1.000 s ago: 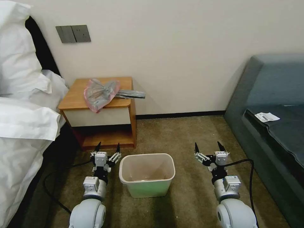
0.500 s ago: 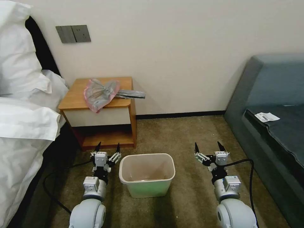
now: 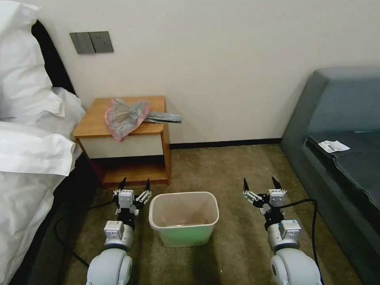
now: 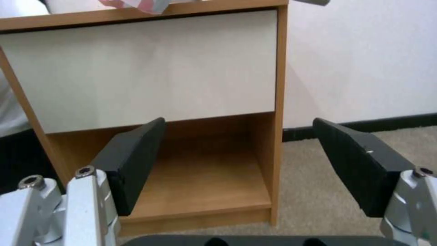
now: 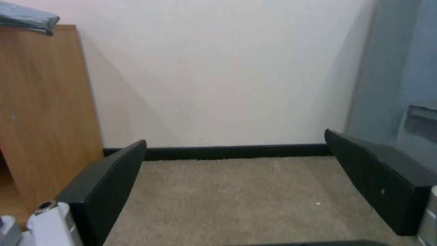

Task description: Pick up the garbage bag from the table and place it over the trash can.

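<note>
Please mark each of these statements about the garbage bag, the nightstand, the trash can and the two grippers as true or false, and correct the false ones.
1. The garbage bag lies on top of the table. True.
2. The trash can already has the bag over its rim. False: its rim is bare, and the bag is on the table.
3. The left gripper is open and holds nothing. True.
4. The right gripper is shut on the bag. False: it is open and empty, low over the carpet.
5. The trash can stands on the floor between the two grippers. True.
</note>
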Tool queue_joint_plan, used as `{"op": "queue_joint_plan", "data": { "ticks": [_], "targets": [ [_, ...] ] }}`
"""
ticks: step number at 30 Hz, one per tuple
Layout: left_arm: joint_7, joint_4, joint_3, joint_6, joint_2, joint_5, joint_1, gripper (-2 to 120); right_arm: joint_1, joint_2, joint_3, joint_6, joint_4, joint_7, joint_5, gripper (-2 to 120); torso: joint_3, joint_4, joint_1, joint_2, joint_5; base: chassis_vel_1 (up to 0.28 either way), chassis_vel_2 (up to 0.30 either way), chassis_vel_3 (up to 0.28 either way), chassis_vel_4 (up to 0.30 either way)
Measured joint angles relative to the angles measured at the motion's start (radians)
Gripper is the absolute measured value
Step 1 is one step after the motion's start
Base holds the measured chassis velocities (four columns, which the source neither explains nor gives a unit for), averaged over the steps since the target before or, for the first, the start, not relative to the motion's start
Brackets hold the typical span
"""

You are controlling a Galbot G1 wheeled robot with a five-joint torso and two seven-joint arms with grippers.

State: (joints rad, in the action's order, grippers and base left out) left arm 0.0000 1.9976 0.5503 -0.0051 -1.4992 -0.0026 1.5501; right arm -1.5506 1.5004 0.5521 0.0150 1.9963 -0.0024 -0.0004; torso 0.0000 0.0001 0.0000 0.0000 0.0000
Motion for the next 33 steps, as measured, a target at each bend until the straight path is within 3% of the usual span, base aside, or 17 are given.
{"op": "queue_joint_plan", "data": {
  "ticks": [4,7,8,10,11,13,20,28,33],
  "targets": [
    [-0.001,-0.006,0.001,-0.024,0.005,-0.014,0.002,95,-0.008,0.004,0.019,0.083,-0.024,-0.02,-0.005,100,0.0,-0.0001,0.0,0.0,0.0,0.0,0.0,0.0,0.0],
    [-0.015,-0.029,0.01,-0.128,0.026,-0.07,0.015,99,-0.017,0.011,0.043,0.192,-0.054,-0.048,-0.012,100,0.0,0.0,0.0,0.0,0.0,0.0,0.0,0.0,0.0],
    [-0.015,-0.029,0.01,-0.128,0.026,-0.07,0.015,99,-0.017,0.011,0.043,0.192,-0.054,-0.048,-0.012,100,0.0,0.0,0.0,0.0,0.0,0.0,0.0,0.0,0.0],
    [-0.027,-0.049,0.017,-0.215,0.044,-0.117,0.026,100,-0.025,0.015,0.06,0.271,-0.077,-0.068,-0.018,100,0.0,-0.0001,0.0,0.0,0.0,0.0,0.0,0.0,0.0],
    [-0.027,-0.049,0.017,-0.215,0.044,-0.117,0.026,100,-0.025,0.015,0.06,0.271,-0.077,-0.068,-0.018,100,0.0,-0.0001,0.0,0.0,0.0,0.0,0.0,0.0,0.0],
    [-0.038,-0.066,0.023,-0.299,0.062,-0.168,0.038,100,-0.032,0.02,0.078,0.351,-0.099,-0.089,-0.023,100,0.0,0.0,0.0,0.0,-0.0001,0.0,0.0,0.0,0.0],
    [-0.039,-0.037,0.016,-0.321,0.073,-0.217,0.065,100,-0.038,0.009,0.063,0.499,-0.087,-0.07,-0.007,100,0.0,-0.0002,0.0,0.0,0.0,0.0,0.0,0.0,0.0],
    [-0.048,-0.009,0.015,-0.314,0.066,-0.198,0.09,100,0.018,-0.047,0.021,0.507,-0.072,-0.057,-0.11,100,0.0,-0.0002,0.0,0.0,0.0,0.0,0.0,0.0,0.0],
    [-0.054,0.017,0.015,-0.31,0.053,-0.177,0.1,100,0.117,-0.139,-0.044,0.447,-0.073,-0.054,-0.162,100,0.0,-0.0002,0.0,0.0,0.0001,0.0,0.0,0.0,0.0]
  ]
}}
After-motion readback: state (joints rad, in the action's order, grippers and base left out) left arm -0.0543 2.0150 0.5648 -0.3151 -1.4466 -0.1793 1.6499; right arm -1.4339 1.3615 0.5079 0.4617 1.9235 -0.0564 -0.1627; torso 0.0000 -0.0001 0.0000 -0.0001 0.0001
